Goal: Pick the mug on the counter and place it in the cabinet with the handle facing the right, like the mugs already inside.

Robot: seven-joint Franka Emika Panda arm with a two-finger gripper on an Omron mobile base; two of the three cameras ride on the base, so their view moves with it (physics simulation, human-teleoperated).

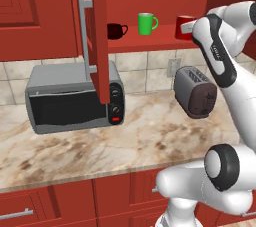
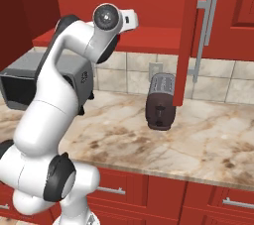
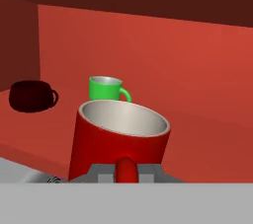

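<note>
The red mug [image 3: 120, 141] is in my gripper [image 3: 126, 173], which is shut on its red loop handle [image 3: 126, 168]; the handle points back toward the hand. In the left base view the mug [image 1: 183, 26] is at the right part of the cabinet shelf [image 1: 150, 43], with my hand largely hidden behind the forearm. I cannot tell whether its base touches the shelf. The green mug [image 3: 105, 88] and the dark mug [image 3: 30, 95] stand further in, to its left, their handles to the right. The counter [image 1: 130, 141] lies below.
The cabinet door [image 1: 98, 36] hangs open with its grey bar handle [image 1: 83, 31], in front of the microwave [image 1: 70, 98]. A toaster [image 1: 195, 91] stands on the counter under the shelf. In the right base view the door [image 2: 191, 40] hangs right of my arm.
</note>
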